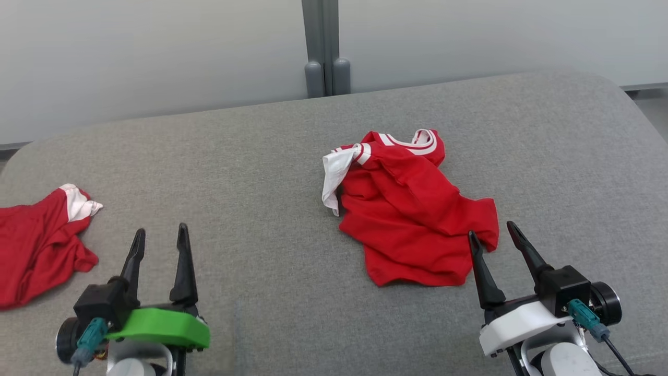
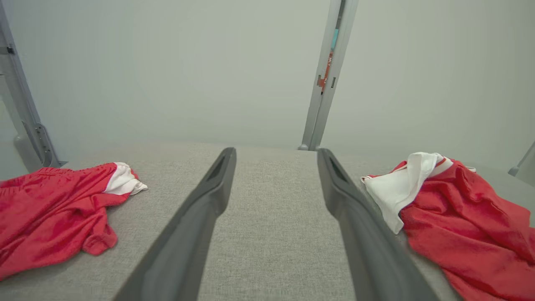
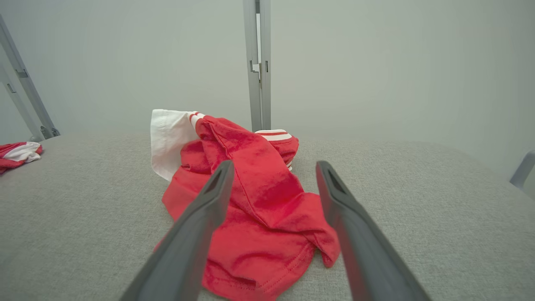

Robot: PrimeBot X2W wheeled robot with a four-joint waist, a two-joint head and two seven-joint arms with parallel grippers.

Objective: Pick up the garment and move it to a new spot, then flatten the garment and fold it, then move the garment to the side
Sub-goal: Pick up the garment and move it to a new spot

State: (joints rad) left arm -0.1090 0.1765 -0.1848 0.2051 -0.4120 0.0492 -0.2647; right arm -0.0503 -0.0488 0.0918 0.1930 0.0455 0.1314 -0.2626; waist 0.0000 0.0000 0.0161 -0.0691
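Observation:
A crumpled red garment with white sleeve and striped collar lies on the grey cushion, right of centre. My right gripper hovers open at its near right corner, fingers apart, nothing between them; in the right wrist view the garment lies just beyond the right gripper. My left gripper stands open at the lower left, empty, over bare cushion; in the left wrist view the left gripper points between the garment on the right and another red cloth on the left.
A second red and white cloth lies bunched at the cushion's left edge, close to my left gripper. A grey post stands behind the cushion against a pale wall. The cushion's far edge curves off at both sides.

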